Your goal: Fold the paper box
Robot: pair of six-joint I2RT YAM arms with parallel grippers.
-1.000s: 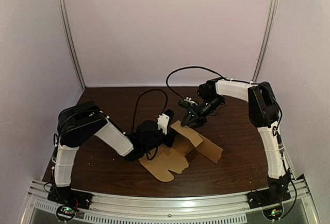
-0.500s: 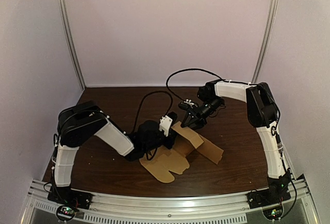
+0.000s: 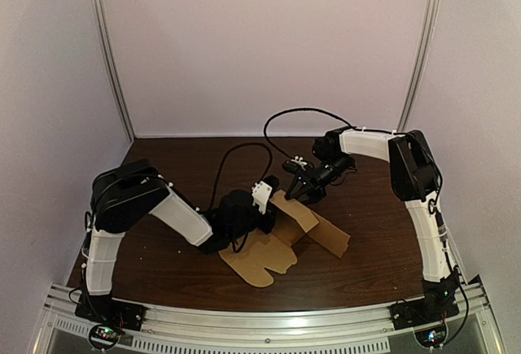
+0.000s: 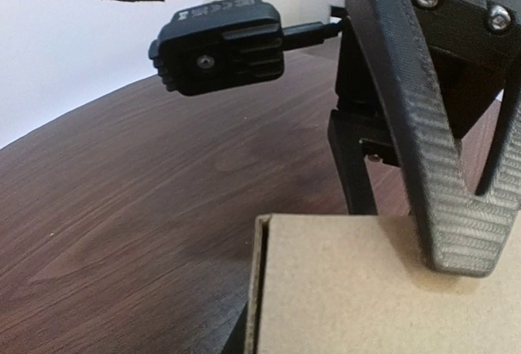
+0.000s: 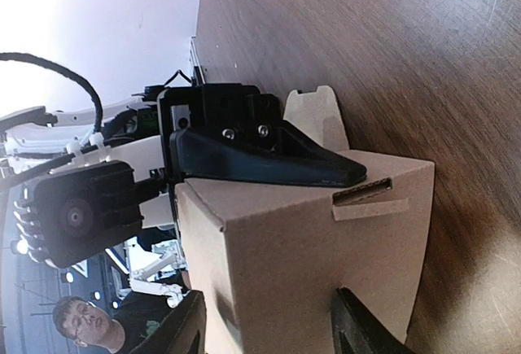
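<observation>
The brown paper box (image 3: pixel 295 225) lies half folded at mid-table, one panel raised and flat flaps (image 3: pixel 259 263) spread toward the front. My left gripper (image 3: pixel 270 211) is at the raised panel's left edge. One of its black fingers (image 5: pixel 269 159) lies along the box (image 5: pixel 309 248), and it looks shut on that panel. My right gripper (image 3: pixel 300 194) is open and astride the panel's top from the far side. In the left wrist view its ribbed finger (image 4: pixel 446 199) rests on the cardboard (image 4: pixel 383 297). In the right wrist view the right gripper (image 5: pixel 273 334) has its fingertips spread across the box face.
Dark wood table (image 3: pixel 171 175) with white walls behind and on both sides. A metal rail (image 3: pixel 260 321) runs along the near edge. The right wrist camera housing (image 4: pixel 218 43) and its cable hang close over the box.
My right gripper has edged a little left and down onto the raised panel. The left arm has barely moved.
</observation>
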